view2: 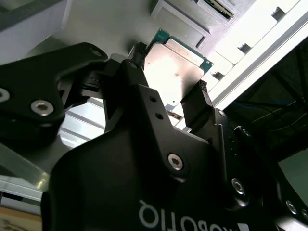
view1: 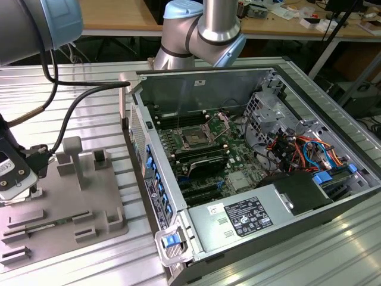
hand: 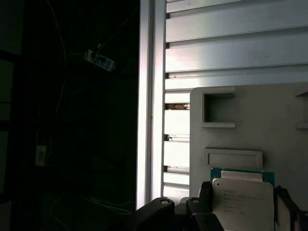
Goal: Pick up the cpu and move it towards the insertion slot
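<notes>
in the exterior view the arm (view1: 202,30) reaches to the exterior view's left. the claw (view1: 24,187) sits low over a grey tray (view1: 89,196) that rests on the ribbed metal desk (view1: 71,77). the open computer case (view1: 202,80) stands beside the tray. the insertion slot (view1: 196,137) lies on the board inside the case, its dark centre showing, well apart from the claw.

in the second wrist view the cpu (view2: 175,72) shows its pale metal top between the two black fingers (view2: 202,98). one finger sits against each of two opposite edges. the claw looks clamped on the cpu, though the glare on the chip makes the contact hard to confirm.

in the first wrist view the cpu sits between the fingertips again, over the near end of the tray with its raised pockets. the desk's slats and edge rail lie beside it. i cannot tell whether the chip is off the tray or resting on it.

as i judge it, the step in hand is the pick: the grip is made at the tray, and the carry has not started. the move to the slot calls for a straight lift clear of the tray's ridges. it then needs a level pass over the case wall, with the chip kept flat and square to the slot.
</notes>
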Robot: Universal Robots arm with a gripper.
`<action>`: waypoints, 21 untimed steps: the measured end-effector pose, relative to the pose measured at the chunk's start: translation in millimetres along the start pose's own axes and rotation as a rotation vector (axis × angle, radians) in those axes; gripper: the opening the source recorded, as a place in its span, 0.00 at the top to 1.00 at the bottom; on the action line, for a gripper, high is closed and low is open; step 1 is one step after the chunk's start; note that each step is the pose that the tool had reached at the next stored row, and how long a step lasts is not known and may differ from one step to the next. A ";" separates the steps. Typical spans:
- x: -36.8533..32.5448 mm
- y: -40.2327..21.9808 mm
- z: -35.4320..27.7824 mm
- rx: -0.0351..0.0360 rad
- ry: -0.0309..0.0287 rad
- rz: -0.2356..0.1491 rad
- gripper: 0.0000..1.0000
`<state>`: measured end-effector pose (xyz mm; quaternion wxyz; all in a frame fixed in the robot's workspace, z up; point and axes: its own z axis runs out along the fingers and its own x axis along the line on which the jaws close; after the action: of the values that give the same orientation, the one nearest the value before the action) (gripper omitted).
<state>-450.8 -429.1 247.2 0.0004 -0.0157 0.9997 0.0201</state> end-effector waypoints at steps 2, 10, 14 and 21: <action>0.0 0.0 -0.3 0.0002 0.0003 0.000 0.45; 0.0 0.0 -1.6 0.0002 0.0004 0.000 0.45; 0.0 0.1 -4.3 0.0002 0.0004 0.000 0.45; 0.0 0.9 -21.8 0.0005 0.0003 0.000 0.45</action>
<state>-450.8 -429.1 269.1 0.0003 -0.0157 0.9997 0.0198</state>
